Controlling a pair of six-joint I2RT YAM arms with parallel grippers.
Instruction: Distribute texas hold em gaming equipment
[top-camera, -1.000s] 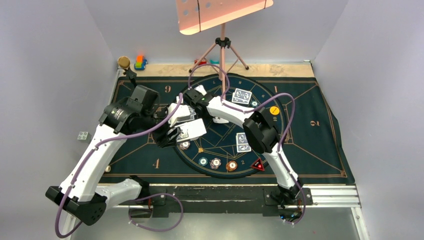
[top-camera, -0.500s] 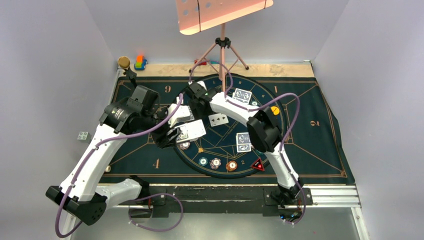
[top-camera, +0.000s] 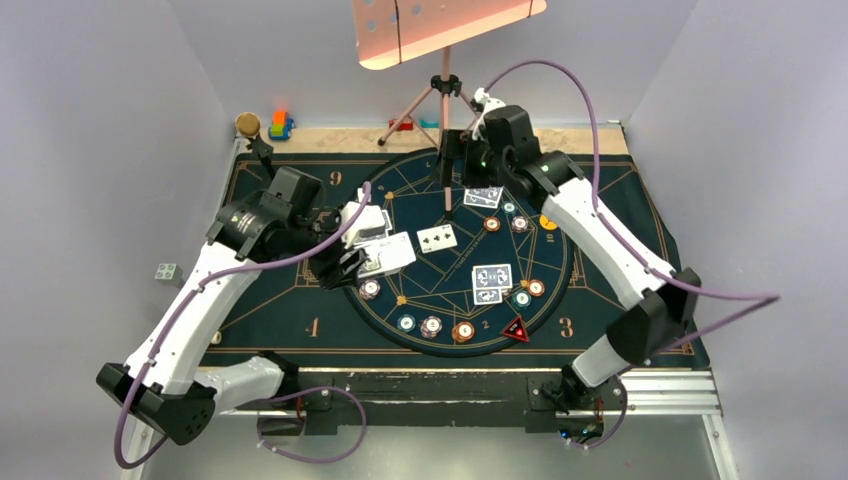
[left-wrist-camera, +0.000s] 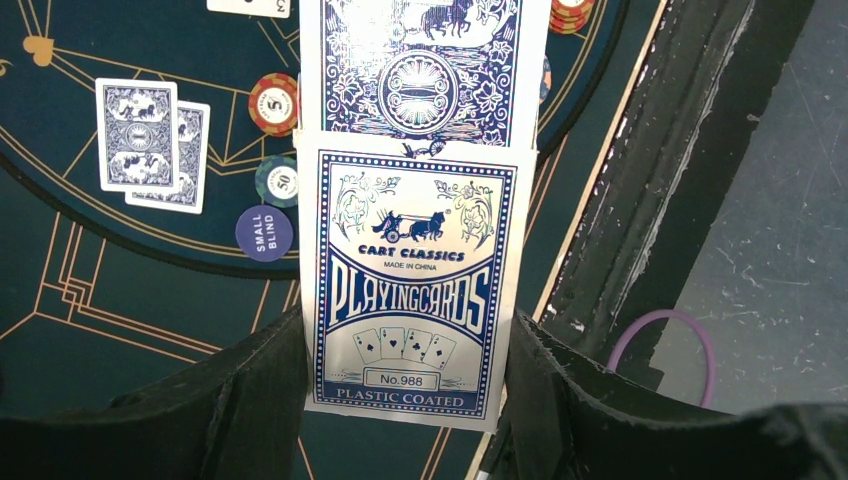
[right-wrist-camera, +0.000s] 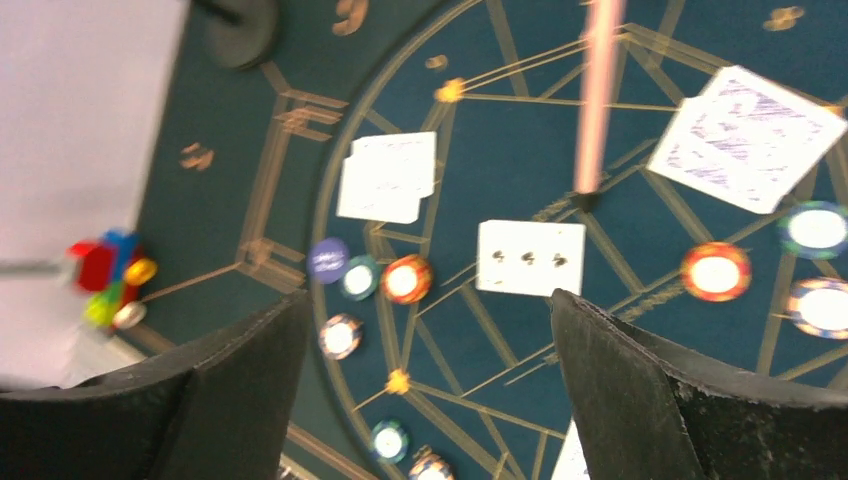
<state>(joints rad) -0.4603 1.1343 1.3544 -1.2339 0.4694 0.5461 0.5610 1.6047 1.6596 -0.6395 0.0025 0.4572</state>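
Note:
My left gripper (top-camera: 352, 268) is shut on a blue-and-white playing-card box (left-wrist-camera: 410, 290), and a blue-backed card (left-wrist-camera: 430, 70) sticks out of its top. My right gripper (top-camera: 452, 165) hangs open and empty over the back of the round mat (top-camera: 560, 262). In the right wrist view the right gripper (right-wrist-camera: 430, 385) has nothing between its fingers. A face-up three of clubs (top-camera: 437, 237) lies mid-mat. Face-down card pairs lie at the back (top-camera: 484, 196) and the right (top-camera: 491, 282). Striped chips (top-camera: 431, 325), a yellow disc (top-camera: 548, 222), a dark-blue disc (left-wrist-camera: 264, 232) and a red-black triangular marker (top-camera: 516, 329) lie around.
A tripod stand (top-camera: 446, 95) with a pink board stands at the mat's back edge, close to my right gripper. Coloured toy blocks (top-camera: 281, 125) and a brass knob (top-camera: 247, 124) sit at the back left. A metal rail (top-camera: 660, 390) runs along the near edge.
My right gripper opened, left the face-up card on the mat's middle, and swung up and back towards the tripod. My left gripper kept hold of the box and barely moved.

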